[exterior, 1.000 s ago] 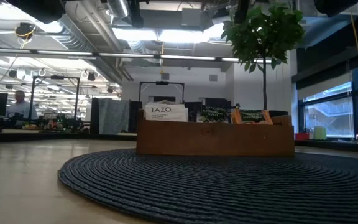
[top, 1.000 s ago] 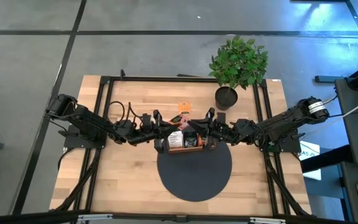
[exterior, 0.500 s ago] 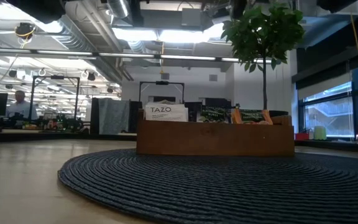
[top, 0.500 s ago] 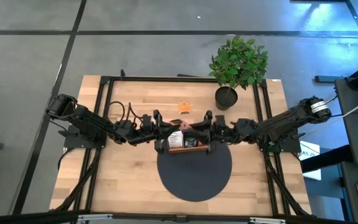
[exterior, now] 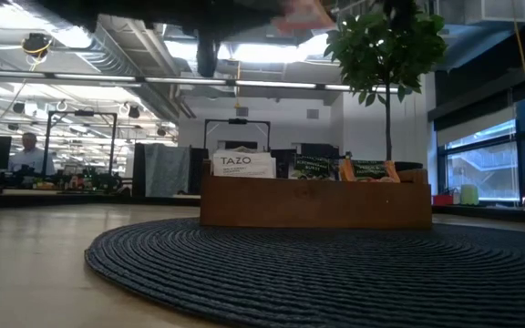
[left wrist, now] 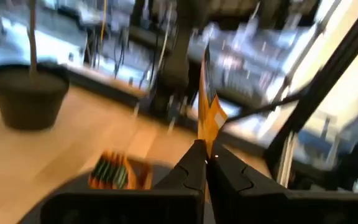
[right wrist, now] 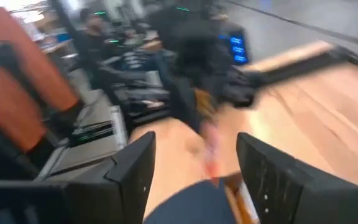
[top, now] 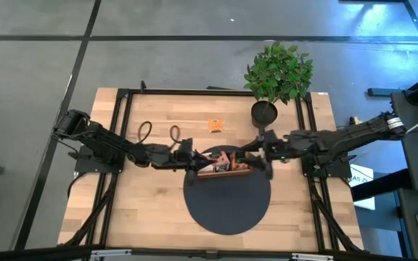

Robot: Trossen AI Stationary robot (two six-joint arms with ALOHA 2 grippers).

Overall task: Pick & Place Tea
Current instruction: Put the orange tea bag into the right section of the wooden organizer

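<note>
Left gripper pinched on 1 orange sachet, upright above the wooden tray. Right gripper partly open, empty, just opposite across the tray.

You see a pale wood-plank table, matt, a dark woven mat with rough ribbed cords, a brown wooden tray, smooth, paper sachets, a matt black pot.

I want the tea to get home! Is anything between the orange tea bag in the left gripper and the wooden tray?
Nothing visible is. The left gripper, shut on the orange tea bag, is above the wooden tray. The right gripper is open at the tray's other end, off that path.
</note>
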